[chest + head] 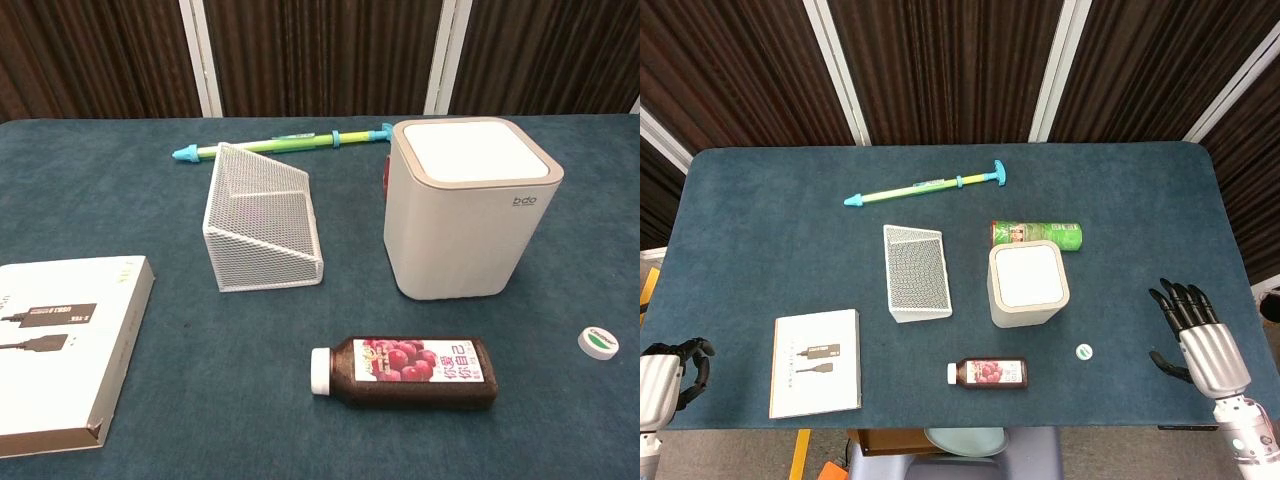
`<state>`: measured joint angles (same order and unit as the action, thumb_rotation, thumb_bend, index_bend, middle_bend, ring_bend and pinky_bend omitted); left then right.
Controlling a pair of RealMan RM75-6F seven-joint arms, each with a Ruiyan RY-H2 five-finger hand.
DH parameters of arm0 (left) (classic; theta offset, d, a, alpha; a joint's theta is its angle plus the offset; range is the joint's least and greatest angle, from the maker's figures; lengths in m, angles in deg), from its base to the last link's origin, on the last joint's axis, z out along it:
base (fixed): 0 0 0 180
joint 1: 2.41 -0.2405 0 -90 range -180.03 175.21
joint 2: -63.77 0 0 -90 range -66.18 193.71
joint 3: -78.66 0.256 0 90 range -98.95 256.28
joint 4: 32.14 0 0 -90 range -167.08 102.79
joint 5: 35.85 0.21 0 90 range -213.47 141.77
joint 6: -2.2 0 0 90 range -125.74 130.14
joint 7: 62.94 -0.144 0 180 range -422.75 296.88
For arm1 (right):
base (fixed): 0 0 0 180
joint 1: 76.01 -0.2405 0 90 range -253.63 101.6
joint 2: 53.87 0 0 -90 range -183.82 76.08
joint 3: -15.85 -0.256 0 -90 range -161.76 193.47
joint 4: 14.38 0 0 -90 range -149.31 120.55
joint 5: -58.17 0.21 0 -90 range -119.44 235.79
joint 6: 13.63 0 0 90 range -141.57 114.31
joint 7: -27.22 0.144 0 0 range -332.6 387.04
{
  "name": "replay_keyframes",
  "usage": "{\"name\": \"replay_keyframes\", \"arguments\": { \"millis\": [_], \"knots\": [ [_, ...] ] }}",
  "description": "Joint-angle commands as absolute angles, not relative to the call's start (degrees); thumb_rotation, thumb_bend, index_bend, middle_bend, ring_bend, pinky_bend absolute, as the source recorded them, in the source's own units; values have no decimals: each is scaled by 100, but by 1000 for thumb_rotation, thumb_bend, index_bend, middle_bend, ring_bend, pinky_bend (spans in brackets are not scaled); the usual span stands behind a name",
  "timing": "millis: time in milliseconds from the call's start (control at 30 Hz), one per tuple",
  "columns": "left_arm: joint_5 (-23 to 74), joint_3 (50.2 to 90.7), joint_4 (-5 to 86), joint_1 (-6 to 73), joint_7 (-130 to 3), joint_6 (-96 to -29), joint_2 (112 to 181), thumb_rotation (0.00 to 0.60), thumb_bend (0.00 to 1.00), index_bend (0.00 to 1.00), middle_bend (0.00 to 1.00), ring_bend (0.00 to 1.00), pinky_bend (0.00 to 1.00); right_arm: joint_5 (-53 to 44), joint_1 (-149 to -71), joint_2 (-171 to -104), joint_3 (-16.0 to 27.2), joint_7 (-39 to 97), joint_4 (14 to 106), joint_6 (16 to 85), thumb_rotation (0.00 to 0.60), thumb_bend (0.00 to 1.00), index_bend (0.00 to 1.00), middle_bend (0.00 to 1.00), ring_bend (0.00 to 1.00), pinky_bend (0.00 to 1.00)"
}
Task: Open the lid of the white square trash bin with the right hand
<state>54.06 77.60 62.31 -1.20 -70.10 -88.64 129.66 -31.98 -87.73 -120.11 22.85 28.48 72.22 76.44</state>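
The white square trash bin [1028, 285] [465, 210] stands upright right of the table's middle, its flat white lid [1026, 275] [467, 151] down. My right hand [1193, 335] hovers at the table's right front, well right of the bin, fingers spread and holding nothing. My left hand [670, 375] sits at the front left corner with its fingers curled in on nothing. Neither hand appears in the chest view.
A green snack can [1038, 234] lies behind the bin. A white mesh rack [916, 272] [262, 218] stands to its left, a juice bottle [987, 373] [405, 371] in front. A small cap [1084, 351] [598, 342], white box [816, 361] [60, 340] and green stick [928, 185] [285, 143] also lie about.
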Motion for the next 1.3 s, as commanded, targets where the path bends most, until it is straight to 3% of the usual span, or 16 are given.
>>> {"name": "replay_keyframes", "arguments": {
  "millis": [33, 300, 367, 433, 467, 567, 633, 733, 933, 1100, 1300],
  "knots": [
    [5421, 7758, 6230, -119, -7011, -8875, 12970, 600, 576, 519, 610, 665, 515, -3229, -8738, -12003, 2247, 2874, 7223, 7620, 600, 297, 58, 72, 0, 75],
    [5469, 7751, 6202, -121, -6967, -8918, 12967, 600, 575, 519, 611, 665, 516, -3409, -8626, -11992, 2123, 3051, 7238, 7688, 600, 298, 45, 71, 0, 74],
    [5458, 7748, 6192, -131, -6922, -8931, 12961, 600, 575, 519, 612, 665, 516, -3508, -8549, -12006, 2069, 3073, 7229, 7876, 600, 299, 34, 111, 10, 91],
    [5432, 7755, 6217, -150, -6859, -8933, 12939, 600, 575, 519, 613, 664, 516, -3577, -8449, -12067, 1963, 3020, 7220, 8146, 600, 300, 30, 272, 172, 244],
    [5425, 7755, 6234, -154, -6853, -8934, 12928, 600, 576, 519, 614, 664, 516, -3606, -8419, -12075, 1936, 3003, 7255, 8215, 600, 300, 30, 398, 366, 422],
    [5473, 7755, 6271, -149, -6892, -8955, 12926, 600, 576, 519, 617, 665, 516, -3809, -8457, -11879, 1945, 2851, 7557, 8168, 600, 309, 30, 597, 665, 692],
    [5509, 7780, 6273, -140, -6949, -8928, 12933, 600, 576, 519, 617, 665, 516, -3931, -8581, -11637, 1945, 2586, 7906, 7947, 600, 355, 40, 698, 760, 757],
    [5480, 7807, 6290, -121, -6970, -8837, 12925, 600, 576, 519, 620, 664, 516, -3914, -8847, -11333, 1814, 1964, 8475, 7473, 600, 505, 93, 806, 856, 829],
    [5425, 7792, 6278, -99, -6916, -8777, 12898, 600, 576, 520, 622, 665, 516, -3276, -9562, -10836, 1611, 1182, 9716, 5884, 600, 681, 158, 841, 876, 835],
    [5384, 7770, 6290, -115, -6855, -8802, 12856, 600, 575, 520, 624, 664, 516, -2448, -10021, -10863, 1356, 474, 10192, 5042, 600, 702, 192, 843, 877, 835],
    [5388, 7766, 6304, -129, -6806, -8833, 12826, 600, 576, 520, 626, 665, 516, -1631, -10362, -11206, 1139, -150, 10300, 4668, 600, 702, 207, 843, 877, 835]
  ]
}}
